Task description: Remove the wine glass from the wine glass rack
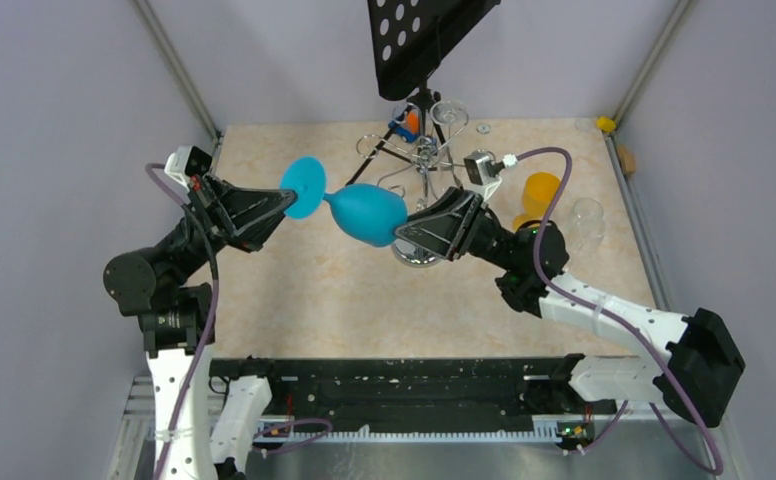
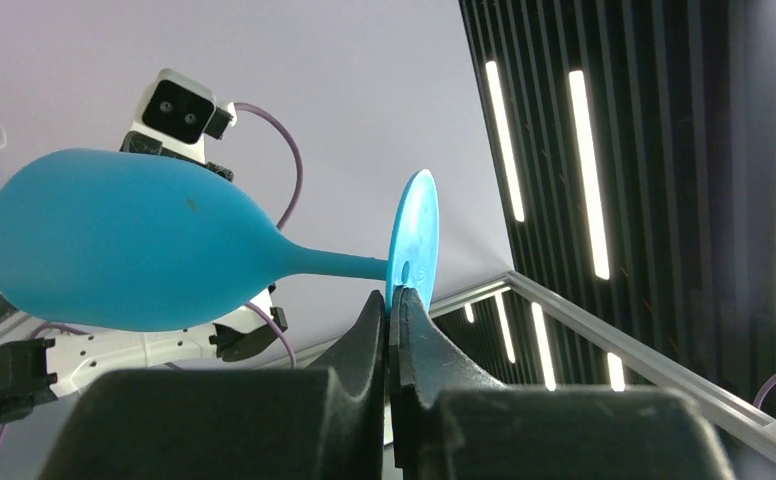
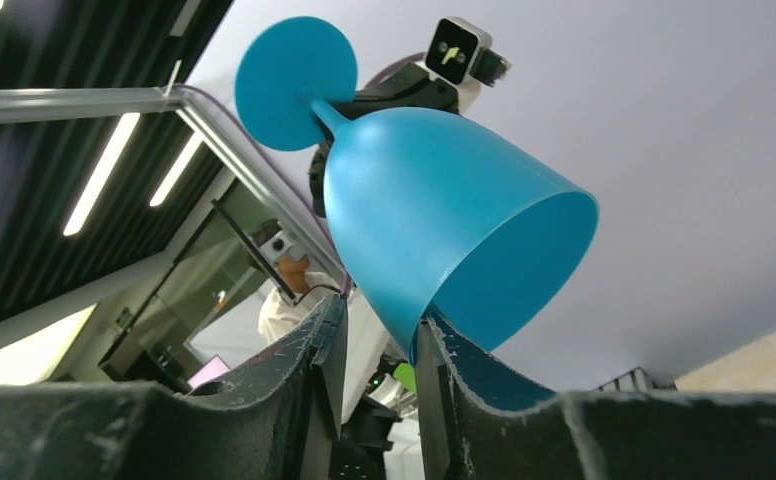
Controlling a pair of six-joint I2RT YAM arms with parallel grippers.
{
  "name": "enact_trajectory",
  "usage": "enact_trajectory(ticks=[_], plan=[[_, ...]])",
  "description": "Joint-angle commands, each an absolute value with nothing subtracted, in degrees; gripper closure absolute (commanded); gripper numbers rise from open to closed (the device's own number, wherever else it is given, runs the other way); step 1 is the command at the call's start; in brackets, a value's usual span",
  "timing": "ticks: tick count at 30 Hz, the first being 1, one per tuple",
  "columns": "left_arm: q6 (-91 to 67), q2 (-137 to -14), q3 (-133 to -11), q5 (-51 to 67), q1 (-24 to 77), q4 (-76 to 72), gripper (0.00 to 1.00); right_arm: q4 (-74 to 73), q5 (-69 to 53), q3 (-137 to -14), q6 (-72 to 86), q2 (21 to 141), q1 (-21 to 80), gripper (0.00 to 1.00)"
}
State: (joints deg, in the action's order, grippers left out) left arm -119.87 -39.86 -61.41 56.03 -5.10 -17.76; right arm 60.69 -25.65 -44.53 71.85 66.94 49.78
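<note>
Glass [image 1: 364, 212]: left tool [image 1: 288, 203], perhaps right tool [image 1: 402, 234]

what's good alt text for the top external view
A blue wine glass hangs sideways in midair between two arms: the left gripper pinches its foot, and the right gripper straddles the bowl's rim. Behind it on the table stand the chrome rack and an orange cup.
</note>
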Motion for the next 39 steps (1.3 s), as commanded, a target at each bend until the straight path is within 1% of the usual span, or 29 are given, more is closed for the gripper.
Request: enact_trajectory(ticks=[1, 5, 8, 10, 11, 13, 14, 15, 17, 19, 20, 21, 24, 28, 32, 36, 39], plan=[[-118.6, -39.6, -62.1, 57.1, -5.0, -18.8, 1.00, 71.8, -28.8, -50.7, 72.7, 66.7, 50.9, 0.70], [-117.9, -39.6, -62.6, 57.9, -4.9, -18.4, 1.00, 72.8, -30.0, -53.3, 72.7, 67.6, 51.0, 0.70], [-117.0, -39.5, -62.6, 58.0, -4.8, -17.9, 1.00, 73.9, -31.2, -55.5, 73.6, 68.9, 51.1, 0.72], [-116.7, -39.5, -62.6, 58.0, -4.7, -17.7, 1.00, 74.7, -31.5, -56.5, 74.0, 69.6, 51.2, 0.78], [-116.5, -39.5, -62.5, 58.0, -4.7, -17.8, 1.00, 74.8, -31.6, -56.8, 74.2, 69.8, 51.2, 0.85], [-115.9, -39.5, -62.5, 57.8, -4.7, -17.7, 1.00, 74.8, -31.6, -57.1, 74.0, 69.7, 51.2, 1.00], [-115.5, -39.8, -62.7, 57.8, -4.7, -17.8, 0.95, 73.7, -31.6, -57.2, 73.5, 69.4, 51.2, 1.00], [-115.0, -39.7, -62.8, 57.8, -4.7, -18.0, 0.89, 72.6, -31.5, -57.3, 72.4, 68.8, 51.2, 1.00], [-113.2, -39.7, -63.2, 56.9, -4.7, -18.6, 0.71, 68.2, -31.6, -57.5, 69.1, 66.8, 51.2, 1.00], [-110.3, -39.8, -64.2, 56.6, -4.7, -18.2, 0.52, 61.4, -31.8, -58.2, 63.8, 64.3, 51.2, 1.00], [-108.6, -39.9, -64.8, 56.5, -4.7, -17.9, 0.45, 57.5, -31.9, -58.8, 60.7, 62.7, 51.2, 1.00], [-107.0, -39.9, -65.4, 56.4, -4.7, -17.7, 0.39, 52.5, -31.9, -59.4, 57.2, 61.1, 51.2, 1.00], [-98.5, -40.2, -67.7, 55.8, -4.7, -14.0, 0.28, 35.3, -29.7, -61.5, 45.6, 55.5, 51.2, 1.00], [-84.0, -40.9, -72.1, 55.3, -4.7, -2.9, 0.24, 13.9, -23.5, -65.4, 29.9, 48.6, 51.2, 1.00], [-72.4, -41.8, -75.4, 52.9, -4.7, 6.5, 0.23, -4.7, -14.0, -71.9, 20.2, 44.4, 51.2, 1.00], [-65.3, -43.4, -77.1, 50.1, -4.7, 12.2, 0.22, -19.1, 1.7, -77.9, 15.3, 41.8, 51.2, 1.00], [-59.6, -45.1, -79.4, 47.5, -4.7, 18.1, 0.22, -28.0, 15.1, -82.3, 14.1, 42.1, 51.2, 1.00]])
